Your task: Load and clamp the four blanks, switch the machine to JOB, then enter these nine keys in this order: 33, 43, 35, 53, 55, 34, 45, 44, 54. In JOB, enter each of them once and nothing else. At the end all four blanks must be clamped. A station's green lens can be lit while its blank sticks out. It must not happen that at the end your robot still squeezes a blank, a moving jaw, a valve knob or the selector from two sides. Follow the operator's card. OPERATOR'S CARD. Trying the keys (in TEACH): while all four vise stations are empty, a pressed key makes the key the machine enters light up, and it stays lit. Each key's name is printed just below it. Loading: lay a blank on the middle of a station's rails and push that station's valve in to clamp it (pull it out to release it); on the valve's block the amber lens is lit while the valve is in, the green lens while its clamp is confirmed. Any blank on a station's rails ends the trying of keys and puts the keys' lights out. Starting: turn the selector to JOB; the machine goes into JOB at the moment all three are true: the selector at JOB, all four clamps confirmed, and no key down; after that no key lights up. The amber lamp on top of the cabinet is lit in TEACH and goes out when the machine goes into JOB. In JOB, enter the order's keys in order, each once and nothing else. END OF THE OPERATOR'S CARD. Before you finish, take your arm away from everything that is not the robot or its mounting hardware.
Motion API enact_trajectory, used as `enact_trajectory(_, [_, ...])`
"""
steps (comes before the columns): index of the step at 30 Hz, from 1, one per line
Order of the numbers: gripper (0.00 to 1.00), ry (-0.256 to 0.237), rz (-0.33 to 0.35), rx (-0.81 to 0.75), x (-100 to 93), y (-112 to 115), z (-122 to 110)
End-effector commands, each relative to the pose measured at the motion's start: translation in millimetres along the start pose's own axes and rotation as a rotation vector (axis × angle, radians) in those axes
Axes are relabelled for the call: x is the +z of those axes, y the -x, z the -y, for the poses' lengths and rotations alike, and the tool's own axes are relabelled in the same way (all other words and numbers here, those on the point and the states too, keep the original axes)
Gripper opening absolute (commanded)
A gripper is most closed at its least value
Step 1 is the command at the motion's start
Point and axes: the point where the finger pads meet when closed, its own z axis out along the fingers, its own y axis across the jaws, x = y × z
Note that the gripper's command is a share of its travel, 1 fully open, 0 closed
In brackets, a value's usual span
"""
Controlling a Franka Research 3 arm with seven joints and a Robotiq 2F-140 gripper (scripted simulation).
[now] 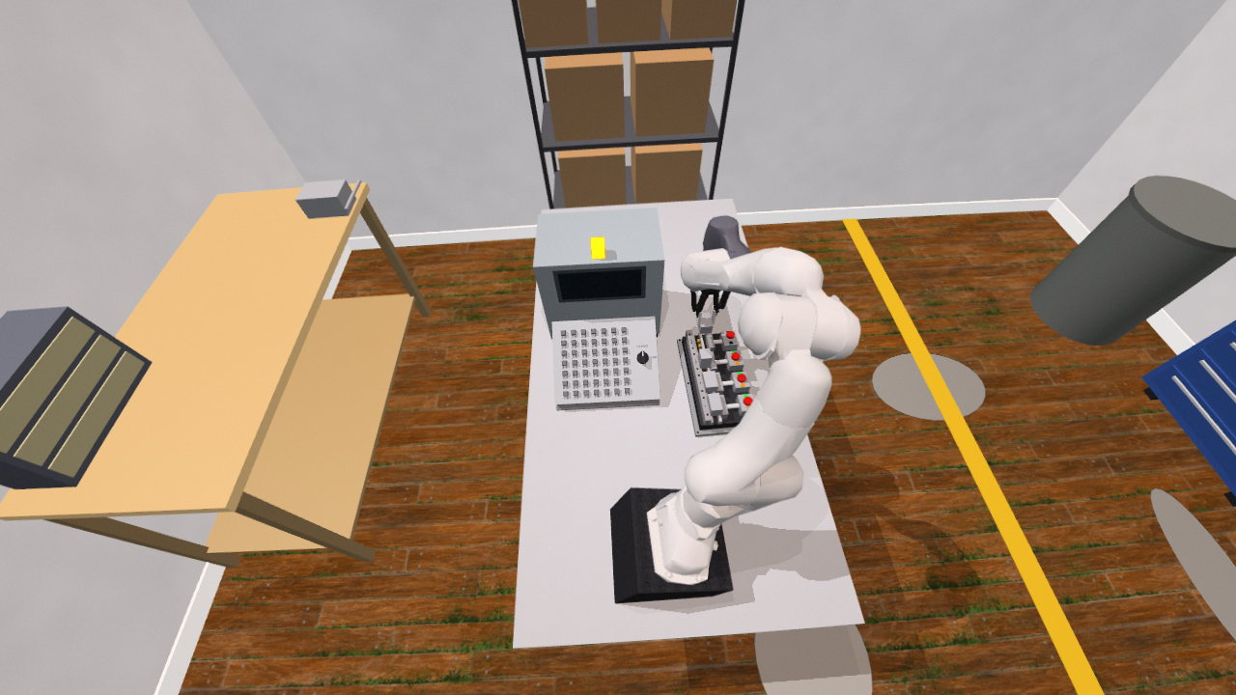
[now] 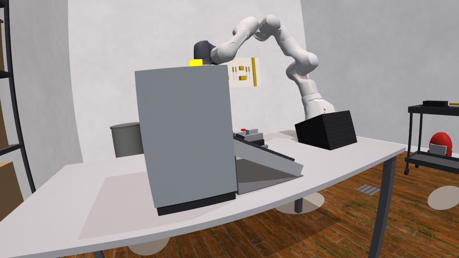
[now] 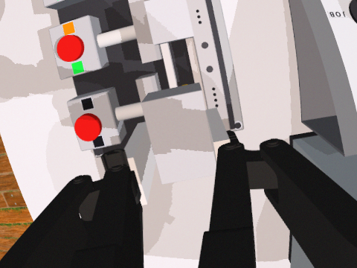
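Note:
My gripper (image 1: 708, 310) (image 3: 181, 133) is shut on a grey blank (image 1: 706, 322) (image 3: 178, 126), at the back end of the vise fixture (image 1: 688, 380). The blank covers part of the back station; its height over the rails is hard to tell. The back station's valve (image 1: 730, 334) (image 3: 88, 127) has both lenses dark. The neighbouring valve (image 1: 735, 355) (image 3: 71, 48) has amber and green lit, with a blank (image 1: 706, 356) (image 3: 169, 20) at its station. Blanks also sit at the two front stations. The selector (image 1: 642, 356) points up, away from JOB. The amber lamp (image 1: 598, 248) (image 2: 195, 62) is lit. No key light shows.
The sloping key panel (image 1: 652, 388) (image 2: 266, 153) stands left of the fixture. The tall cabinet (image 1: 552, 285) (image 2: 186, 128) rises behind the panel and hides the gripper in the exterior view. The arm's black base block (image 1: 629, 553) (image 2: 324, 131) is near the table's front edge.

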Motion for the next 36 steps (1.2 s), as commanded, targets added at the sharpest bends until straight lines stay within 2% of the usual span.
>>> enact_trajectory(1, [0.0,0.002,0.005,0.004,-4.2,2,-1])
enact_trajectory(26, [0.0,0.002,0.005,0.003,2.9,2,-1])
enact_trajectory(36, [0.0,0.002,0.005,0.003,14.8,2,-2])
